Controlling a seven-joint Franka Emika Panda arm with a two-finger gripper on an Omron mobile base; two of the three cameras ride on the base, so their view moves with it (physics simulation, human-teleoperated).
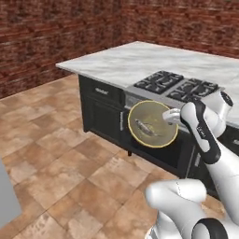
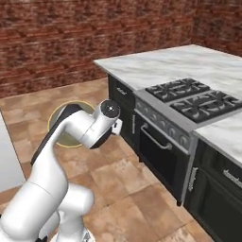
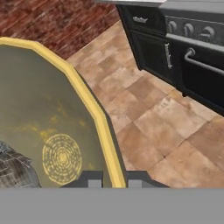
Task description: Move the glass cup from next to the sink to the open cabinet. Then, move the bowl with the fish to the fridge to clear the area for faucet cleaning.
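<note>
Jaws [image 3: 108, 178] are pinched nearly shut on the yellow rim of the bowl [image 1: 151, 123], which you hold in mid-air over the floor [image 1: 60, 163], beside the oven [image 2: 163, 142]. Keep it level so the fish [image 1: 145, 126] stays in while you carry it to the fridge.

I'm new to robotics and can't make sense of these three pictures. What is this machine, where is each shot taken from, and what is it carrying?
It is a white robot arm on a driving base in a simulated kitchen. Two pictures come from cameras on the base, behind the arm to its left and right; the third looks along the hand. The gripper is shut on the rim of the bowl, an olive-yellow dish with a small silver fish inside, carried in the air over the tiled floor. Behind stands a marble counter with a black stove and an oven below.
</note>
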